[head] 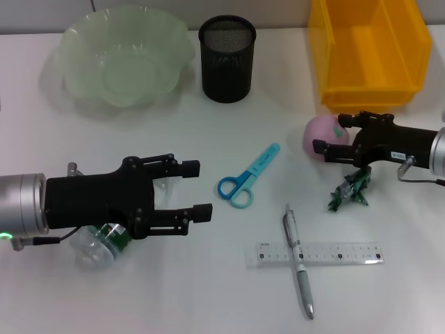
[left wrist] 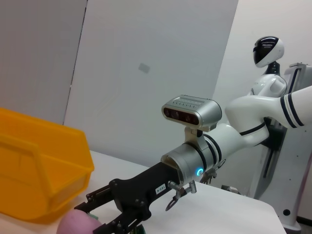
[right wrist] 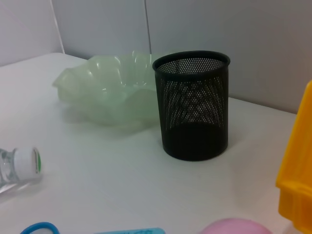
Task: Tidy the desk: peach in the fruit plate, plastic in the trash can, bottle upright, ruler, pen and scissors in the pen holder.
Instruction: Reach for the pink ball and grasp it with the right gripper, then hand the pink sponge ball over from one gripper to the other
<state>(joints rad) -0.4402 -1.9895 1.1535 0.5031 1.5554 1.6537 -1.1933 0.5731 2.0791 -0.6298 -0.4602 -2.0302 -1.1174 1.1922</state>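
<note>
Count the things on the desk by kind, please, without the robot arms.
Containers: 3: plate, holder, bin
Stationery: 3: scissors, pen, ruler
Fruit: 1: peach
Bottles: 1: bottle
Plastic scraps: 1: plastic
Total: 9

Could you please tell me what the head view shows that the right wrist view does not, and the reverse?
Only the head view shows the ruler, the pen, the crumpled plastic and both grippers, left and right. The right wrist view shows more of the grey wall behind the desk. Both share the pen holder, fruit plate, peach and fallen bottle.

Black wire-mesh pen holder (head: 227,59) — matt
</note>
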